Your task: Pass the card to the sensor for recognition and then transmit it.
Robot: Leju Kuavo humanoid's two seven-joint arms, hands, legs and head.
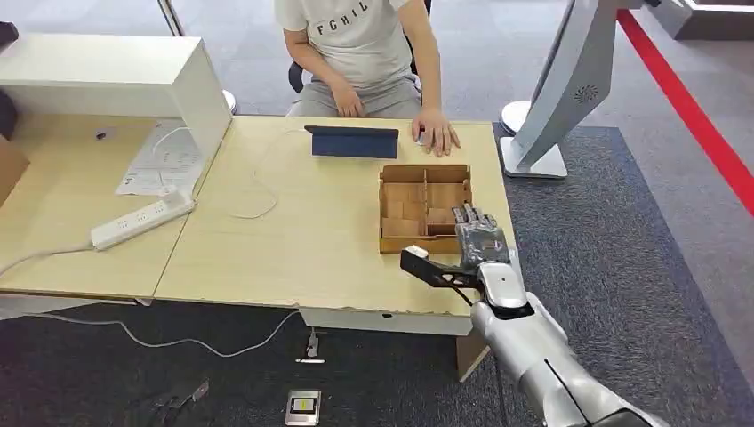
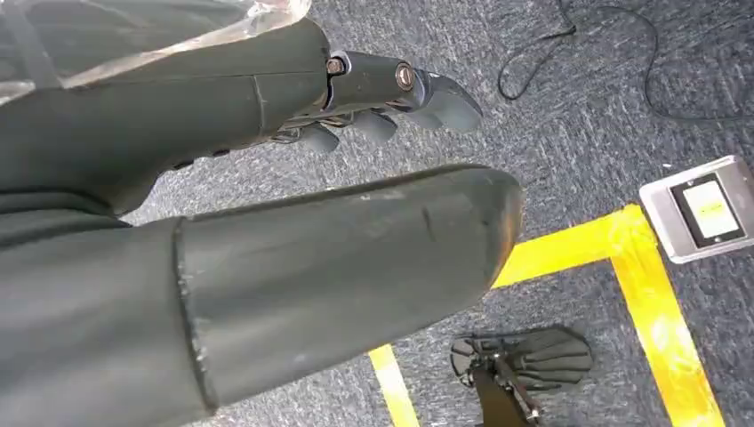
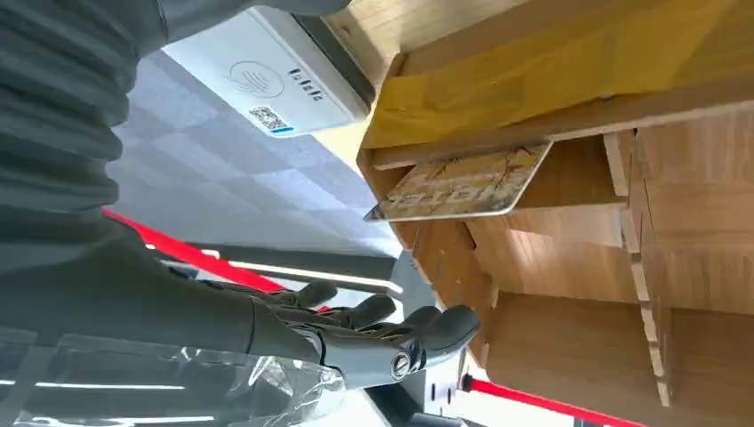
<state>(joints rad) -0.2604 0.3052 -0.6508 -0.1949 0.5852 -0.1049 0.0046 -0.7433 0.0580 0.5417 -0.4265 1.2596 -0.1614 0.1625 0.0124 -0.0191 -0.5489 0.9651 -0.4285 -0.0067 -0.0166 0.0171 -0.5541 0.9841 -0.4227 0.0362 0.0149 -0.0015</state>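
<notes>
A partitioned wooden box (image 1: 424, 207) stands on the right part of the light wooden table (image 1: 293, 240). In the right wrist view a tan printed card (image 3: 462, 183) lies tilted in one compartment of the box (image 3: 569, 267), untouched. A white card sensor (image 3: 267, 76) sits just beside the box. My right hand (image 1: 481, 237) hovers at the box's near right corner, fingers stretched out over it, thumb pointing forward, holding nothing. My left hand (image 2: 267, 178) hangs over the carpet with fingers apart and nothing in it.
A person sits across the table, one hand (image 1: 436, 133) resting near a dark blue folded case (image 1: 353, 140). A power strip (image 1: 142, 222) and papers lie at the left by a white cabinet (image 1: 116, 76). A small grey device (image 1: 303, 406) lies on the floor.
</notes>
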